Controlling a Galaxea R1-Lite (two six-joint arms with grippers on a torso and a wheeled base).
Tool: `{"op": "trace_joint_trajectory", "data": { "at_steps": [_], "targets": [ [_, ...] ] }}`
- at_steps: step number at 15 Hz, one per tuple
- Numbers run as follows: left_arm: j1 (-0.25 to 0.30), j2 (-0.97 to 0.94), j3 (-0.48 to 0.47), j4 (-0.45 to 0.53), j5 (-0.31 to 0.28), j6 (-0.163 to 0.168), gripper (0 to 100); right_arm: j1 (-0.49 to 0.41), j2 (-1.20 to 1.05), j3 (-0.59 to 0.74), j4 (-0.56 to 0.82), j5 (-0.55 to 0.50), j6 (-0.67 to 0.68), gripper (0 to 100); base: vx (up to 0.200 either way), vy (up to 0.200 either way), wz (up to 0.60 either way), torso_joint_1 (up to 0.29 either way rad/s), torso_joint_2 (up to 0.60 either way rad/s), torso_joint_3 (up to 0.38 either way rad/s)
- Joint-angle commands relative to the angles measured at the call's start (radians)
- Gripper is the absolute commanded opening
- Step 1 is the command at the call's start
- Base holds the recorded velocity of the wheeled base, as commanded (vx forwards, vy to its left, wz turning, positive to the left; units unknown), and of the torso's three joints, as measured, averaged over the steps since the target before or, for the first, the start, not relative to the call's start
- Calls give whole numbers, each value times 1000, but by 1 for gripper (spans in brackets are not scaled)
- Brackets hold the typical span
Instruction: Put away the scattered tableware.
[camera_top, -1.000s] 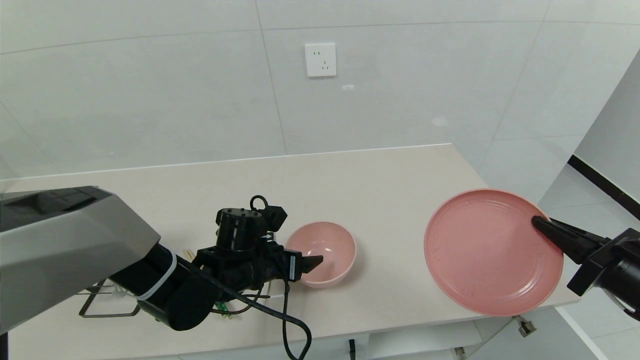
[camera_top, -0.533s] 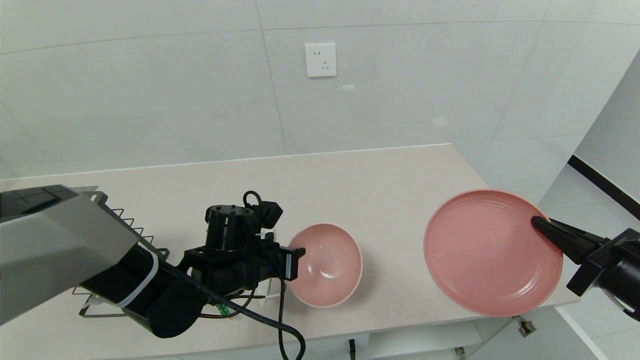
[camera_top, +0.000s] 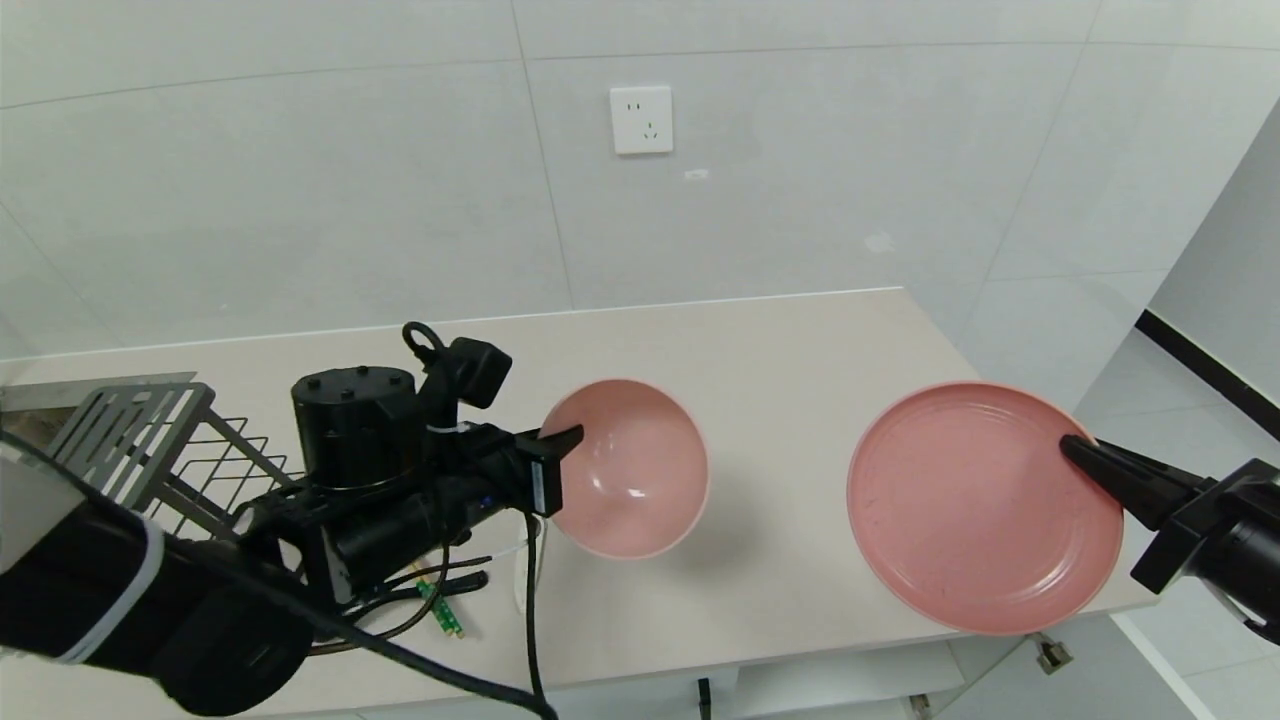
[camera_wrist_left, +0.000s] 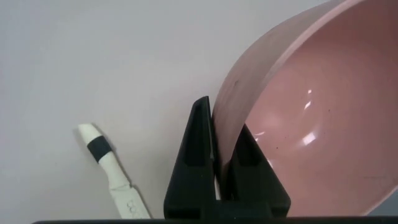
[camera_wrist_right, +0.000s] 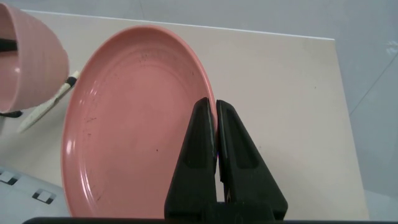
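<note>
pink bowl, raised off the pale table near its middle front, tipped so the round mouth faces up and toward the head camera, shadow on the tabletop beside and below it. smooth, glossy inside, with small highlights and a few dark specks; plain matte outer wall in the left wrist view. pinched at its left rim by the left gripper, jaws narrowed onto the wall, one finger inside and one outside.

pink plate, over the right front corner of the table, tilted with its face toward the head camera, near edge past the table edge. round, shallow, faint concentric rings near the rim, small dark flecks on the face. clamped at its right rim by the right gripper, jaws almost together with only the rim between them. bowl and plate well apart.

white utensil handle flat on the table below the bowl. wire dish rack at the left end. wall socket on the tiled wall behind.
</note>
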Motion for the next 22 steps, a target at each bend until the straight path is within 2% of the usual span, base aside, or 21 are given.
{"op": "trace_joint_trajectory", "data": {
  "at_steps": [1,3,4,7,8,10,14,15,17,19,20,21,22],
  "targets": [
    [8,-95,91,-41,-3,-7,0,-1,-1,0,-1,0,-1,0,0,0,0,0,0,0],
    [9,-142,168,-52,-3,-35,0,-1,-1,-2,5,0,-1,0,0,0,0,0,0,0],
    [14,-147,223,-87,-4,-44,0,-1,-3,-3,7,0,-1,0,0,0,0,0,0,0],
    [17,-78,330,-354,-1,-85,0,-1,-4,0,5,0,-7,0,0,0,0,0,0,0],
    [15,-40,357,-468,-8,-82,0,-1,-4,0,5,0,-19,0,0,0,0,0,0,0],
    [17,2,378,-568,-38,-82,0,-1,-4,-2,5,0,-19,0,0,0,0,0,0,0],
    [25,14,341,-568,-60,-88,0,-1,-6,-5,1,-1,-22,0,0,0,0,0,0,0],
    [31,14,311,-568,-72,-110,0,-3,-6,-11,-1,-1,-21,0,0,0,0,0,0,0],
    [29,-12,317,-568,-93,-179,0,-24,-12,-37,-10,-3,-16,0,0,0,0,0,0,0],
    [26,-47,357,-554,-84,-173,0,-29,3,-32,-47,-4,-14,0,0,0,0,0,0,0],
    [22,-70,412,-549,-98,-174,0,-27,7,-32,-50,-6,-14,0,0,0,0,0,0,0],
    [-34,-75,456,-568,-107,-184,0,-23,8,-32,-57,-6,-14,0,0,0,0,0,0,0],
    [-61,-78,469,-568,-101,-184,0,-23,11,-34,-70,-7,-13,0,0,0,0,0,0,0]
  ]
}}
